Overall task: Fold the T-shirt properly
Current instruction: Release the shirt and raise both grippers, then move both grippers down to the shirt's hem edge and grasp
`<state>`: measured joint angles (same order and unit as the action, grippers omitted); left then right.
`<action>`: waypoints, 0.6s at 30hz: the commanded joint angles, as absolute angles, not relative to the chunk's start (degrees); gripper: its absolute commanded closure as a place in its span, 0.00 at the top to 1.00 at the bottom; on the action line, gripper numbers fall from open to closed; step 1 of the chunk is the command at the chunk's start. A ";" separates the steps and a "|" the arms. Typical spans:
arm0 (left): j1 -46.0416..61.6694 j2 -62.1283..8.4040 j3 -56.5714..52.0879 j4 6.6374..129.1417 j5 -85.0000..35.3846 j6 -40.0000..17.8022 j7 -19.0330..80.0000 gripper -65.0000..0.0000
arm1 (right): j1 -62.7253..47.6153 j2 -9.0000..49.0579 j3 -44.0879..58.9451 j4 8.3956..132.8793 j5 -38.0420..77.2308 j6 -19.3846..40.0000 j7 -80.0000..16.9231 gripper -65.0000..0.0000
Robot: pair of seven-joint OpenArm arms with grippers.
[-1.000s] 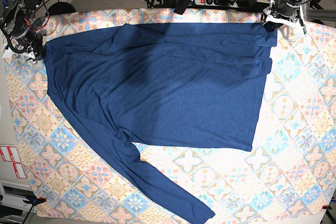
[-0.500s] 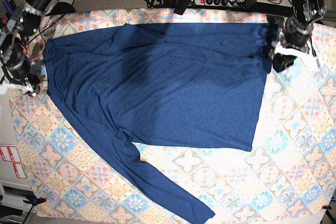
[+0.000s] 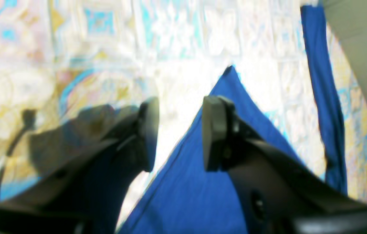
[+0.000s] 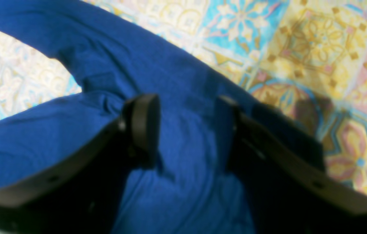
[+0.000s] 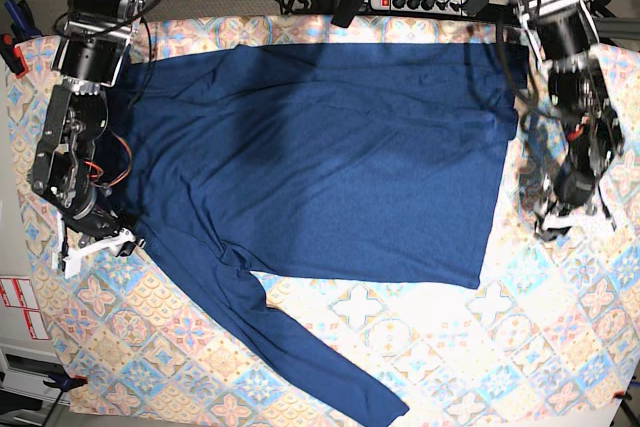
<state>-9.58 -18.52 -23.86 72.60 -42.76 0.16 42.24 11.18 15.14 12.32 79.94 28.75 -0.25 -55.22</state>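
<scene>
We count one T-shirt [image 5: 330, 157], two arms and two end effectors. The T-shirt lies flat on the patterned cloth [image 5: 560, 347] that covers the bench, filling most of the far half. Its long axis runs across the bench from the left edge to the right edge in the base view. The hem faces the right edge; the shoulders face the left edge. One sleeve [image 5: 290, 342] runs diagonally from the body toward the near edge.

We see the right end effector [image 4: 186, 130] near the left edge of the bench, over the shoulder and sleeve area. Its jaws stand apart above the fabric, and nothing is held between them.

We see the left end effector [image 3: 178, 133] near the right edge, just beside the hem. Its jaws stand apart over the patterned cloth beside the T-shirt, and it holds nothing.
</scene>
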 commanded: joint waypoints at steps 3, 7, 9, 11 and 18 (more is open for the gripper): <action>-17.89 -19.38 -22.37 62.20 -40.04 -0.31 41.27 0.33 | 12.79 16.04 12.44 80.13 28.88 -0.04 -54.37 0.41; -24.48 -19.30 -14.64 52.53 -38.46 -0.31 34.95 0.33 | 12.62 16.04 12.35 80.48 29.05 -0.04 -54.37 0.41; -27.47 -19.30 -8.92 47.08 -38.64 -0.31 31.25 0.33 | 12.53 16.04 12.35 80.66 29.05 -0.04 -54.37 0.41; -30.37 -19.21 -3.91 41.19 -38.99 -0.31 27.21 0.33 | 12.44 16.04 12.35 80.84 29.14 -0.04 -54.37 0.41; -35.38 -15.08 2.86 26.77 -38.73 -0.22 14.81 0.33 | 11.03 15.96 12.26 83.91 29.23 -0.04 -54.64 0.41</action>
